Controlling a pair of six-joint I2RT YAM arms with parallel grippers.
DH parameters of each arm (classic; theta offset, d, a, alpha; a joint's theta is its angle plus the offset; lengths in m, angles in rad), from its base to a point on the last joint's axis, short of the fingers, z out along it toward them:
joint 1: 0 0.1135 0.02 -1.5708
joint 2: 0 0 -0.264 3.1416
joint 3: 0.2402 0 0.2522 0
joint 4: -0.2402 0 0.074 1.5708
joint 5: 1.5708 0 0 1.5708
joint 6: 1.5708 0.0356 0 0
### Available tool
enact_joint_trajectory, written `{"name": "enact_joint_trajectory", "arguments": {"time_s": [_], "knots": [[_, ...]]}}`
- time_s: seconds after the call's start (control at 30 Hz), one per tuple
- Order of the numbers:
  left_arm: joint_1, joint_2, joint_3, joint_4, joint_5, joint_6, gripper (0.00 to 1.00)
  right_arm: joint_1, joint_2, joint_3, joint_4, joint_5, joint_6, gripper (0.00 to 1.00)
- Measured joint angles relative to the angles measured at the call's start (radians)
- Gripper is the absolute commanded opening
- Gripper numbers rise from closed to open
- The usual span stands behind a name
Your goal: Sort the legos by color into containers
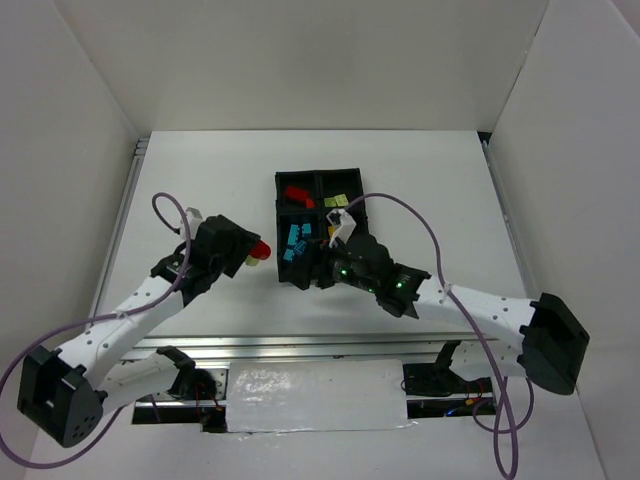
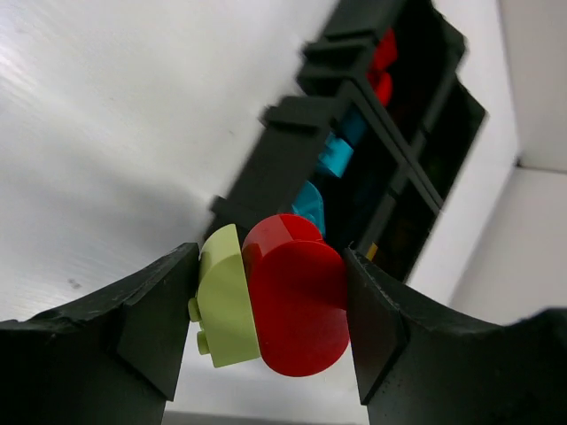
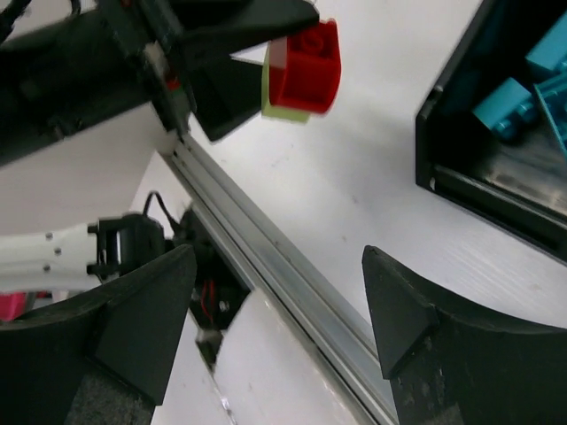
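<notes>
1. The left gripper (image 2: 266, 310) is clamped on two legos pressed side by side. A lime brick (image 2: 226, 297) sits against the left-hand finger (image 2: 155, 310) and a red brick (image 2: 297, 305) against the other, so together they fill the gap.
2. In the top view that pair sits left of centre, just left of the black tray (image 1: 318, 190) and outside it.
3. The right gripper (image 3: 279, 310) stands open with nothing between its fingers. In its wrist view the held pair shows at upper centre, well apart from those fingers.
4. Cyan bricks (image 3: 509, 106) lie in the tray compartment at the upper right of that view. From above, more red pieces (image 1: 297, 195) rest in the tray's upper-left compartment.
</notes>
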Motion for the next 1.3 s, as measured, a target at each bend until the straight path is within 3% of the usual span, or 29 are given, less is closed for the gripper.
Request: {"name": "enact_joint_trajectory", "arguments": {"time_s": [0.03, 0.33, 0.8, 0.83, 0.87, 0.9, 0.97, 1.03, 1.13, 1.23, 1.3], "knots": [[-0.006, -0.025, -0.001, -0.002, 0.016, 0.012, 0.00, 0.019, 0.027, 0.021, 0.010, 0.032, 0.010, 0.77], [-0.028, -0.180, -0.005, 0.032, 0.127, 0.072, 0.00, 0.087, 0.182, 0.151, 0.060, 0.223, 0.043, 0.74], [-0.038, -0.180, -0.050, 0.100, 0.221, 0.098, 0.00, 0.097, 0.280, 0.227, 0.082, 0.245, 0.024, 0.65], [-0.040, -0.181, -0.050, 0.106, 0.224, 0.101, 0.00, 0.097, 0.287, 0.229, 0.084, 0.246, 0.024, 0.62], [-0.042, -0.182, -0.050, 0.113, 0.230, 0.113, 0.00, 0.097, 0.293, 0.229, 0.084, 0.248, 0.024, 0.43], [-0.044, -0.182, -0.050, 0.116, 0.234, 0.122, 0.00, 0.097, 0.297, 0.228, 0.091, 0.237, 0.028, 0.32], [-0.043, -0.183, -0.050, 0.127, 0.243, 0.123, 0.02, 0.097, 0.297, 0.226, 0.108, 0.245, 0.044, 0.00], [-0.042, -0.185, -0.050, 0.146, 0.241, 0.139, 0.12, 0.093, 0.296, 0.225, 0.128, 0.241, 0.045, 0.00], [-0.042, -0.186, -0.050, 0.159, 0.249, 0.161, 0.75, 0.093, 0.281, 0.195, 0.173, 0.240, 0.026, 0.00], [-0.051, -0.199, -0.050, 0.166, 0.277, 0.203, 1.00, 0.094, 0.233, 0.126, 0.233, 0.228, 0.005, 0.00], [-0.054, -0.214, -0.050, 0.179, 0.296, 0.237, 0.99, 0.094, 0.188, 0.082, 0.254, 0.222, -0.009, 0.00]]}}
